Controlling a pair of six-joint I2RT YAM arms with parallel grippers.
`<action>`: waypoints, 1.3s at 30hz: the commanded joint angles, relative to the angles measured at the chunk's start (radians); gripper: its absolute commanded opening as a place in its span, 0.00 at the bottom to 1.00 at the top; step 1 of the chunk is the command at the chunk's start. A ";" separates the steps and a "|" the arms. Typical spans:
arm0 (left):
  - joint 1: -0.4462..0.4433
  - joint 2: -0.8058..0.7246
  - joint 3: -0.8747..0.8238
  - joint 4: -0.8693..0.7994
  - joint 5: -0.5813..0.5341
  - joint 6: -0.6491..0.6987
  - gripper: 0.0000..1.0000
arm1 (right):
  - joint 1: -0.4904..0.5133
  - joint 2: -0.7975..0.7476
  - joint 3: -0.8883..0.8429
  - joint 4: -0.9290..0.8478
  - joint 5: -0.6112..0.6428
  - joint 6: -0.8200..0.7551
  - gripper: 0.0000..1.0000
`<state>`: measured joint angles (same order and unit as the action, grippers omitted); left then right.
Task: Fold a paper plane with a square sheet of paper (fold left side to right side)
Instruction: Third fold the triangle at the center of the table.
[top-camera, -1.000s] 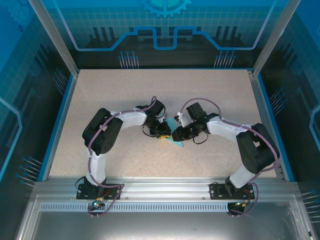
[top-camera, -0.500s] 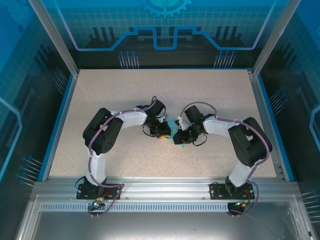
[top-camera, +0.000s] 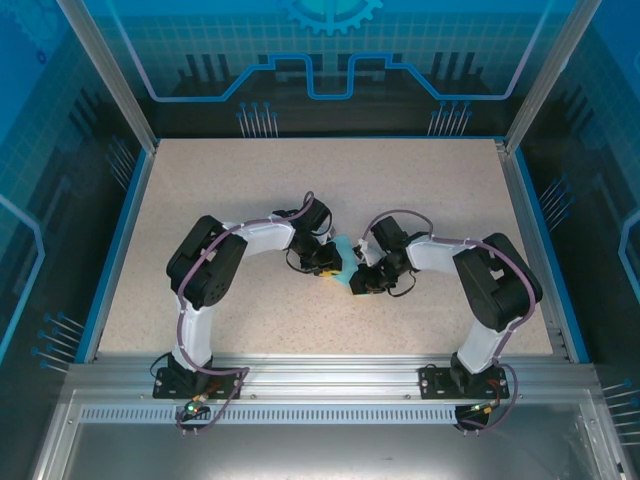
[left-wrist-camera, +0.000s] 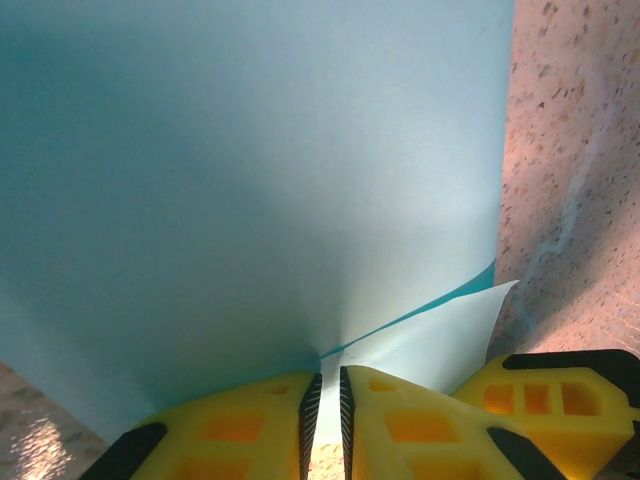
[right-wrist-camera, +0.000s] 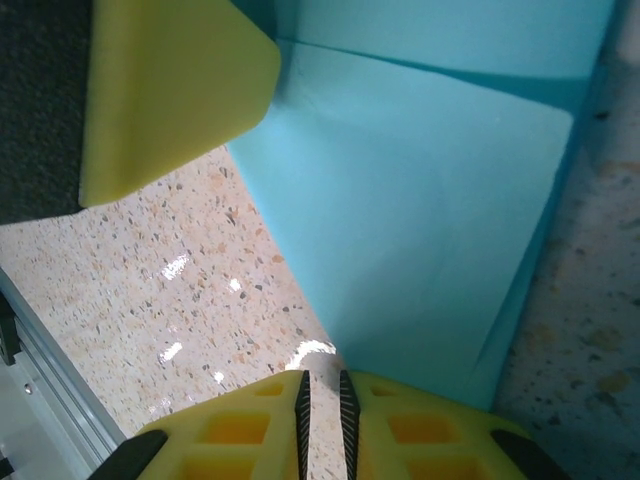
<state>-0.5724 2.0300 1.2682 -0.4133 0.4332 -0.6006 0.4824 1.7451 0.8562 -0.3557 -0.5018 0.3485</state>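
The square sheet of paper (top-camera: 346, 247) is light blue and lies at the table's middle between both grippers, which mostly cover it. In the left wrist view the paper (left-wrist-camera: 250, 180) rises as a curved sheet, and a lower layer peeks out under its edge. My left gripper (left-wrist-camera: 325, 385) is shut on its near edge, and in the top view it (top-camera: 333, 268) sits on the paper's left. My right gripper (right-wrist-camera: 322, 385) has its jaws almost together at the paper's (right-wrist-camera: 420, 230) near corner. Its right fingertip (right-wrist-camera: 420, 400) lies over the paper, and table shows in the gap.
The speckled beige table (top-camera: 230, 190) has a blue rim, with an aluminium rail (top-camera: 320, 370) along the near edge. The left gripper's yellow finger (right-wrist-camera: 170, 90) shows at the right wrist view's upper left. The right gripper's finger (left-wrist-camera: 560, 390) sits close beside the left one.
My right gripper has swung toward the near edge, down to the paper's near corner, and its jaws have narrowed. The left arm has stayed put.
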 joint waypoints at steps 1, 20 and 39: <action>-0.007 0.079 -0.013 -0.049 -0.115 0.013 0.20 | -0.022 0.004 -0.035 -0.044 0.020 0.020 0.18; -0.007 0.042 0.015 -0.062 -0.102 0.016 0.20 | -0.112 -0.043 0.070 -0.077 -0.046 -0.034 0.48; -0.006 0.027 0.013 -0.064 -0.108 0.018 0.20 | -0.082 0.057 0.124 -0.071 -0.060 -0.014 0.36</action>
<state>-0.5774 2.0312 1.2869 -0.4358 0.4149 -0.6003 0.3923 1.7809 0.9581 -0.4080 -0.5602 0.3256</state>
